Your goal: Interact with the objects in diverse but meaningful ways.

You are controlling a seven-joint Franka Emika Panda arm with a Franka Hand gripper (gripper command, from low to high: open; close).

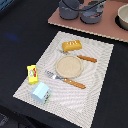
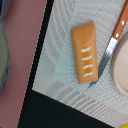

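The orange ridged bread loaf (image 1: 71, 46) lies at the far end of the pale woven placemat (image 1: 95, 75); the wrist view looks straight down on it (image 2: 85, 52). The small yellow packet (image 1: 32, 73) lies at the mat's edge on the exterior view's left. The pale blue carton (image 1: 41, 92) stands on the mat's near corner. A dark grey pot (image 1: 68, 9) sits on the pinkish board (image 1: 75, 24) at the back. No gripper fingers show in either view.
A round tan plate (image 1: 68, 65) sits mid-mat, its rim in the wrist view (image 2: 122, 60). A wooden-handled knife (image 1: 86, 58) (image 2: 112, 45) lies between loaf and plate, a fork (image 1: 67, 80) in front. A second grey vessel (image 1: 92, 14) and a pale bowl (image 1: 123, 17) stand on the board.
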